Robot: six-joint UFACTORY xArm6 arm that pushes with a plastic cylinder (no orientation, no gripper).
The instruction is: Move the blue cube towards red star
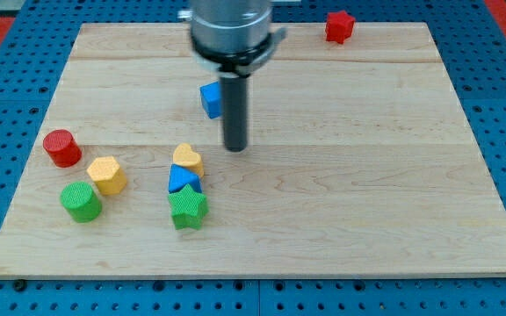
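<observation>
One camera view shows the whole surface (341,219), a pale wooden board. The blue cube (209,99) lies in the upper middle, left of centre, and the red star (339,26) sits at the top edge toward the top right corner, well apart from it. My tip (234,147) rests just below and to the right of the cube, near it; the rod partly hides the cube's right side, so I cannot tell if they touch. No hand exists on this arm, so there is nothing to be apart or together. To push well, I judge the tip should first circle to the cube's lower left, then drive up and right along the line to the star, keeping the contact centred so the cube does not spin off. That path looks free of blocks. Nearer the left edge stand a red cylinder (61,147), a yellow block (106,175) and a green cylinder (81,201); below the tip cluster a yellow heart (187,158), a blue block (183,179) and a green star (188,209)
</observation>
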